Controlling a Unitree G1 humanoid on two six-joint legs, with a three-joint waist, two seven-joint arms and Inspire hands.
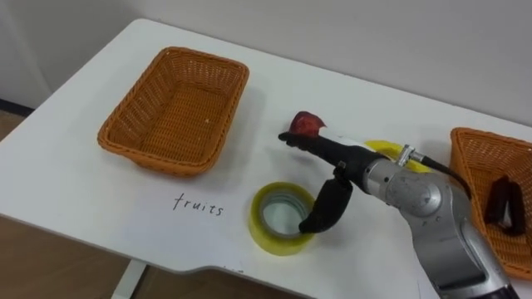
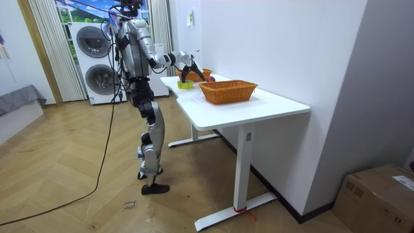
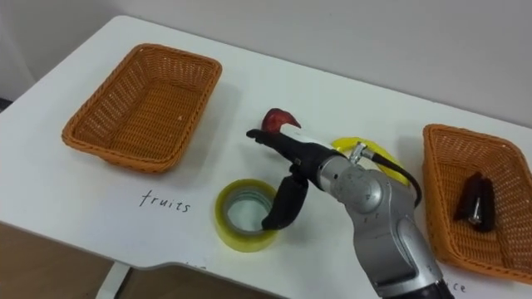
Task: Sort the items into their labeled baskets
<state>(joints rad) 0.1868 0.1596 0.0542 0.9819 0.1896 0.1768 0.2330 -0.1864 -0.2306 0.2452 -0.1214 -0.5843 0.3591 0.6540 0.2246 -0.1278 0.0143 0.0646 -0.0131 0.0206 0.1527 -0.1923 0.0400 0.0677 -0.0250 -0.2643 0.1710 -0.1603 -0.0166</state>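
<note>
The robot's right hand (image 1: 342, 158), fingers straight and together, thumb hanging, reaches the red fruit (image 1: 306, 122); next it must probably grasp it for the empty wicker basket (image 1: 199, 56).

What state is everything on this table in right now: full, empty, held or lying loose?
Left orange wicker basket: upright, empty.
Right orange wicker basket: upright, holding two dark objects.
Yellow-green tape roll: lying flat, loose.
Small red fruit: on the table, at the fingertips, not enclosed.
Yellow thing: partly hidden behind the arm.
Right robot hand: open, fingers stretched toward the fruit.
</note>
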